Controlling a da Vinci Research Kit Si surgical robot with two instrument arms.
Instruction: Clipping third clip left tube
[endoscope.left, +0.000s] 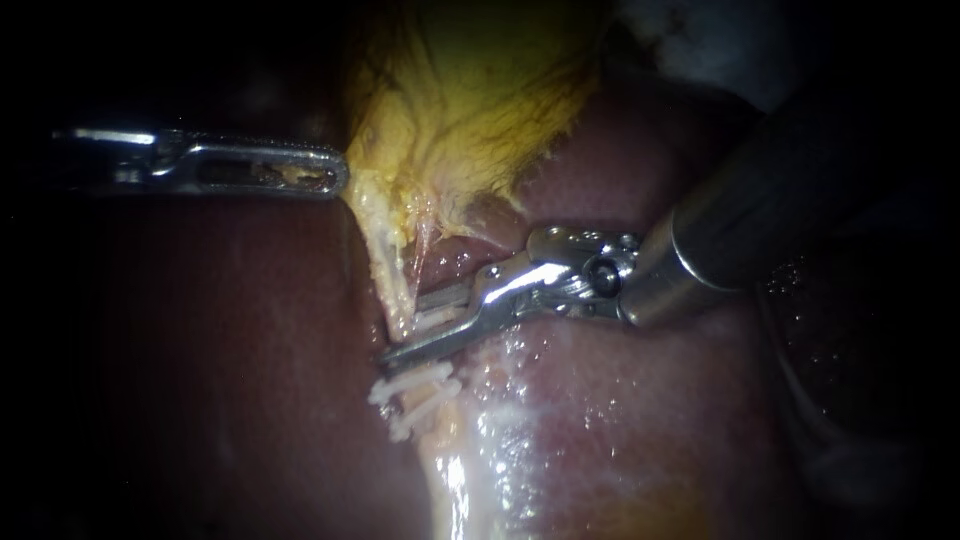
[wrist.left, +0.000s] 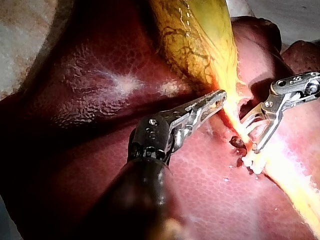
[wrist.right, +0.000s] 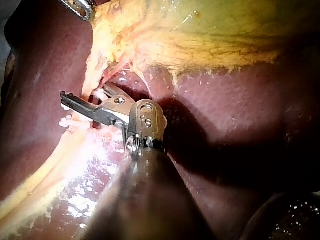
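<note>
A: Where was the tube seen?
B: Endoscope view, just off centre toward 9 o'clock. The tube (endoscope.left: 385, 265) was seen running from the gallbladder (endoscope.left: 470, 110) at 12 o'clock down toward 6, over the liver (endoscope.left: 620, 400). Two set clips (endoscope.left: 415, 390) were already noted across it.
A: Instruments?
B: The left instrument (endoscope.left: 340, 175), in from 9 o'clock, was closed on the gallbladder's edge, and the tube was drawn taut. The right instrument (endoscope.left: 402, 330), in from 2 o'clock, was held with jaws apart. A loaded clip (endoscope.left: 440, 318) was carried between them, astride the tube, just at 12 o'clock of the set clips.
A: What was needed for a good closure?
B: Judged: both jaw tips should be seen past the tube's far side. The clip should be squared to the tube and kept clear of its neighbours, then squeezed fully. Tip clearance couldn't be confirmed.
</note>
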